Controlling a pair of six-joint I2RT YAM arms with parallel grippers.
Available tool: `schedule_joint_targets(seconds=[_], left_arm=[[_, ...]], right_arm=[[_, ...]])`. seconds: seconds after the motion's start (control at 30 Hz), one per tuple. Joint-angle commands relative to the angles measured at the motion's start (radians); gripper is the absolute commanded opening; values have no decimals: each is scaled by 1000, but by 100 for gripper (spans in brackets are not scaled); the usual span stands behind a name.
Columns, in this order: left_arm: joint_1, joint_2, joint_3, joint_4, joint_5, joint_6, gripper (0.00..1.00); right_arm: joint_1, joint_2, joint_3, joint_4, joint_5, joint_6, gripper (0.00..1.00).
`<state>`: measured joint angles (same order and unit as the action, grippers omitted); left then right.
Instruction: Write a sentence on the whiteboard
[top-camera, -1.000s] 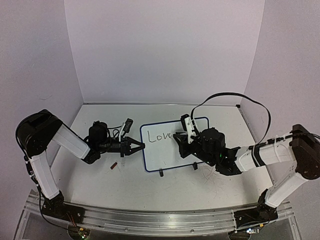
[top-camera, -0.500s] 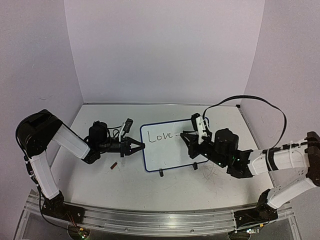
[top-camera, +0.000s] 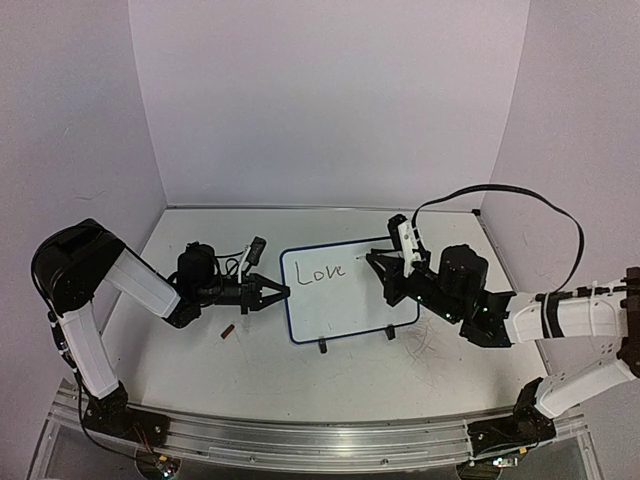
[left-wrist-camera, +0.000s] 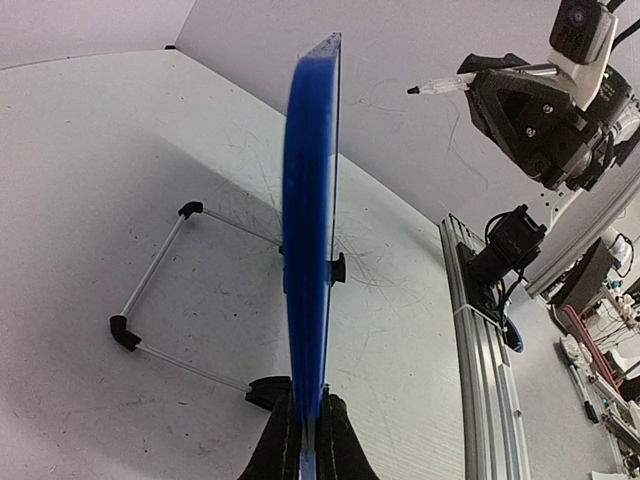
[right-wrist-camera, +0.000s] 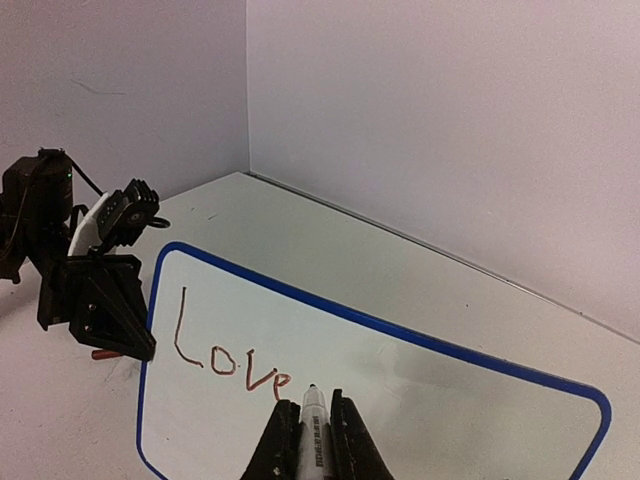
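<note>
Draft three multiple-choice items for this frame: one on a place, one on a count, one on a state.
1. Where do the left fingers grip the whiteboard?
A) the side edge facing the left arm
B) the top edge
C) a foot

2. How many words are written on it?
A) none
B) one
C) four

3. The marker is:
A) clamped in the right fingers
B) lying on the table
C) capped, in the left fingers

Answers:
1 A: the left wrist view shows that edge pinched between them.
2 B: only "Love" shows.
3 A: the fingers are shut on its barrel, with the tip bare.
</note>
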<state>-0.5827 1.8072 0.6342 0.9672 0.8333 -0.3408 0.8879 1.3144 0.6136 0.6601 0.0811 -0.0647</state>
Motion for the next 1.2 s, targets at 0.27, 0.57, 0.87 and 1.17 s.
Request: schedule_joint_targets(seconds=[0.27, 0.57, 0.87, 1.17], left_arm=[[1, -28, 1, -36, -40, -7, 0], [1, -31, -7, -41, -46, 1, 0], [1, -34, -3, -45, -53, 3, 0], [1, -32, -1, -49, -62, 5, 0]], right_arm=[[1, 21, 9, 4, 46, 0, 0], [9, 78, 32, -3, 42, -5, 0], [26, 94, 42, -8, 35, -24, 0], [27, 72, 21, 5, 72, -23, 0]])
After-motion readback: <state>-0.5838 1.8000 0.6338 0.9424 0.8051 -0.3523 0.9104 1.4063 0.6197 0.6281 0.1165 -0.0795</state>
